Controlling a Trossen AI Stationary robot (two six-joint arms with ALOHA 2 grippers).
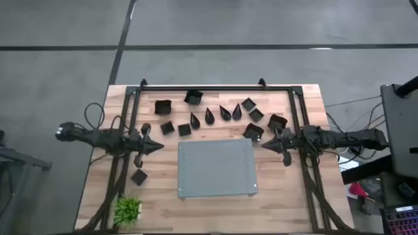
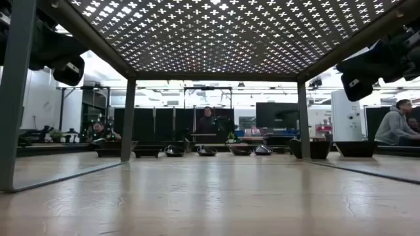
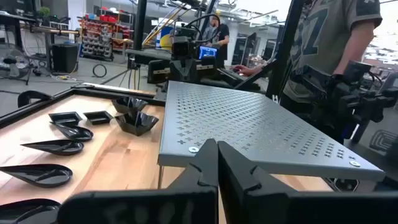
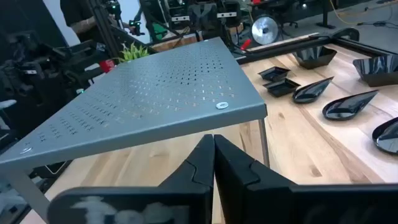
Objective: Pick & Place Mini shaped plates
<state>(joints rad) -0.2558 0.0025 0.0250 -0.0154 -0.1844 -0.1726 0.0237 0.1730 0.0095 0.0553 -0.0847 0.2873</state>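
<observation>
The small black plates lie in a loose band across the upper middle of the high view on the light wooden tabletop [image 1: 215, 212]. Square rimmed dishes [image 1: 162, 106] sit at both ends of the band, and glossy teardrop dishes with pointed tips [image 1: 209, 116] lie in a row between them. One more square black dish [image 1: 138, 176] lies apart at lower left, above the small green plant [image 1: 128, 209]. The large grey perforated metal board on legs [image 1: 215, 168] stands in the centre, just below the band.

The left pincer [image 1: 154, 147] hovers at the board's left edge with its fingers pressed together and nothing held. The right pincer [image 1: 265, 144] mirrors it at the board's right edge, also closed and empty, right beside a square dish [image 1: 253, 131].

Judging by their thin walls and shine, the plates are probably light, stiff and somewhat slippery. They would likely skid on the wood if nudged rather than gripped. The raised rim of a square dish looks like the surest hold, with one finger inside and one outside the wall. A teardrop seems best pinched across its broad rounded end, since the narrow tip offers little surface. Either pincer must first open before descending.
</observation>
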